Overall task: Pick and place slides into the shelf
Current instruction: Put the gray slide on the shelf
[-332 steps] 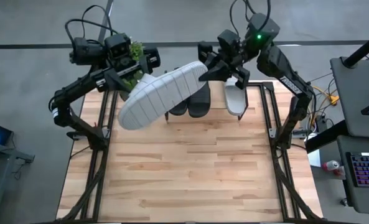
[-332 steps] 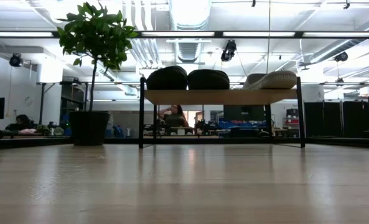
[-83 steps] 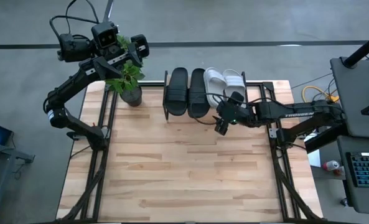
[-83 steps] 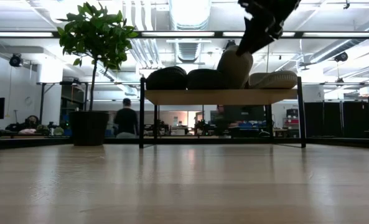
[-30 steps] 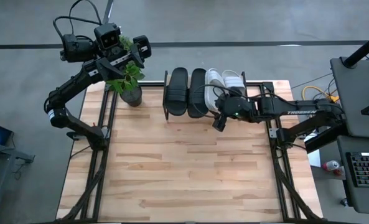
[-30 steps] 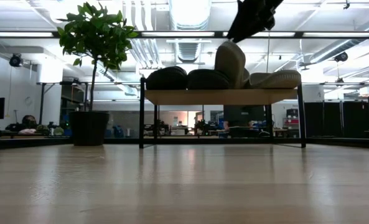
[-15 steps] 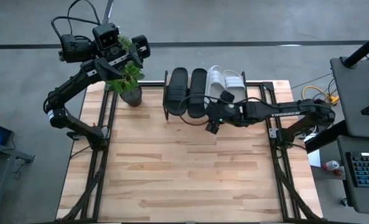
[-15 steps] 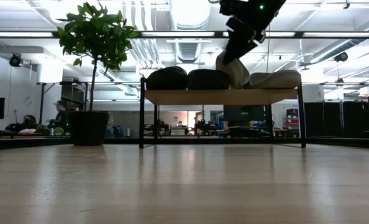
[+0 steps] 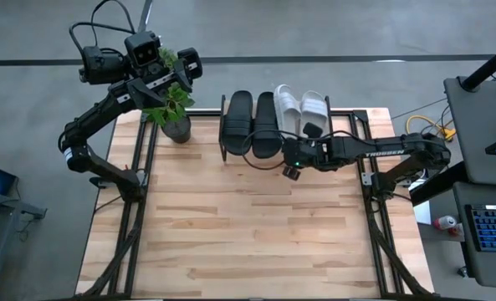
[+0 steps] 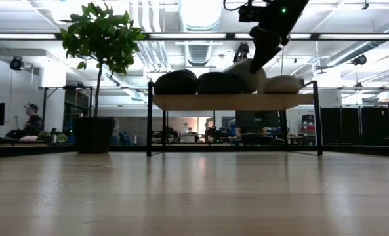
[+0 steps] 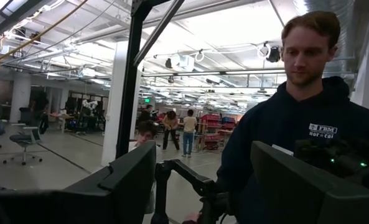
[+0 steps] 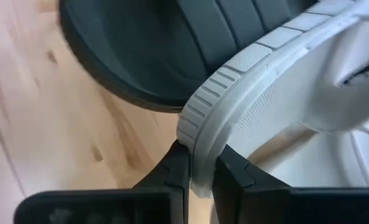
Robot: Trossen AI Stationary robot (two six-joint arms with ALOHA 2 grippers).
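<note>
The pale slide [image 12: 277, 93] lies tilted on the shelf [image 10: 233, 101] against the black slide [image 12: 172, 43], its sole edge pinched by the right tool [image 12: 196, 171], so pulling away now could drag it off; the left tool [image 11: 203, 186] waits spread.

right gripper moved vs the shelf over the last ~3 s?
Yes. In the high view the right gripper has shifted left along the shelf front, from below the white slide toward the black pair, now clamping the white slide's edge.
</note>
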